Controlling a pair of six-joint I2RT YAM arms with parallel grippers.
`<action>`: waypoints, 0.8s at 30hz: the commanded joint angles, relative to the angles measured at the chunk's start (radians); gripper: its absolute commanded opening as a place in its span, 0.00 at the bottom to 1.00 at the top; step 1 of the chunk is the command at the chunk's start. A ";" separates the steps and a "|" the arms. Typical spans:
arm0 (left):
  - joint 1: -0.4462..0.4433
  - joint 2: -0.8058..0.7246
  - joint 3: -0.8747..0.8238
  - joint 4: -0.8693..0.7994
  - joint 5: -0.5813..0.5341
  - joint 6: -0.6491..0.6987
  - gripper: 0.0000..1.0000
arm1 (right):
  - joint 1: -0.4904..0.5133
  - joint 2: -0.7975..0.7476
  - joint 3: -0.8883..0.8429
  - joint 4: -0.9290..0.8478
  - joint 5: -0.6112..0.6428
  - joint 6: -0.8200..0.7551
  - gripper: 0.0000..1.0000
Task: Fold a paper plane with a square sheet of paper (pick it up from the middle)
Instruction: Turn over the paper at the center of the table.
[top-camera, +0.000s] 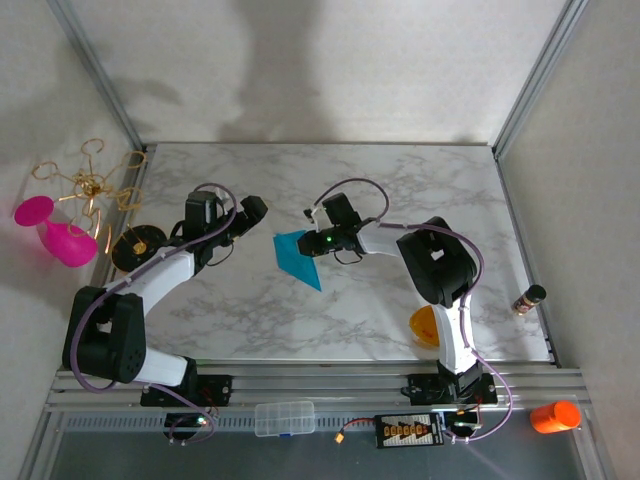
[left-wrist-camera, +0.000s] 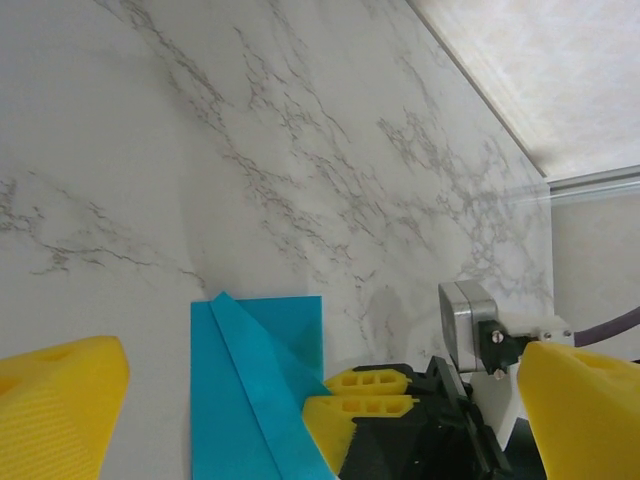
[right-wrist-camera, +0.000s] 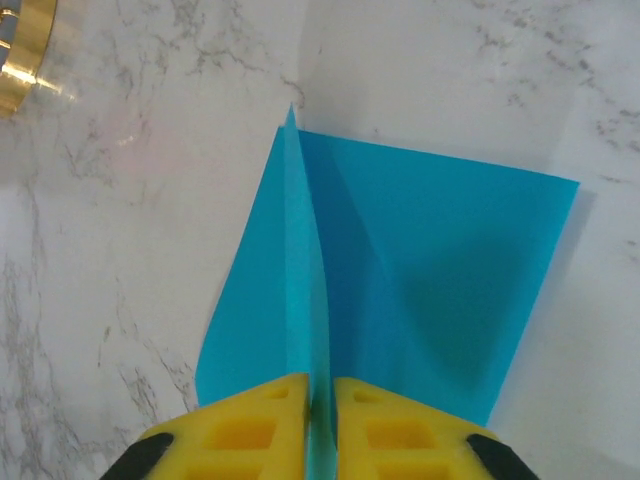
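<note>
The teal-blue square sheet of paper (top-camera: 298, 258) lies at the middle of the marble table, pinched up into a raised ridge along its middle. My right gripper (top-camera: 318, 241) is shut on that ridge. In the right wrist view the fingertips (right-wrist-camera: 270, 420) press together on the upright crease, and the sheet (right-wrist-camera: 430, 270) spreads flat to both sides. In the left wrist view the paper (left-wrist-camera: 250, 390) rises toward the right gripper's yellow fingers (left-wrist-camera: 365, 395). My left gripper (top-camera: 245, 215) hovers just left of the sheet, wide open (left-wrist-camera: 325, 352) with nothing between its fingers.
A small orange bowl (top-camera: 427, 325) sits by the right arm's base. A pink vase (top-camera: 55, 235), a gold wire stand (top-camera: 90, 185) and a black disc (top-camera: 138, 248) stand at the left edge. A small bottle (top-camera: 528, 298) sits at the right edge.
</note>
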 joint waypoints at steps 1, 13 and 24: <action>0.009 -0.039 -0.019 0.033 0.038 -0.016 1.00 | -0.012 -0.063 -0.048 0.068 -0.013 0.000 0.04; -0.050 -0.151 -0.173 0.378 0.205 -0.141 0.99 | -0.072 -0.299 -0.247 0.512 -0.070 0.308 0.02; -0.145 -0.107 -0.174 0.551 0.292 -0.147 0.91 | -0.081 -0.344 -0.300 0.752 -0.181 0.595 0.04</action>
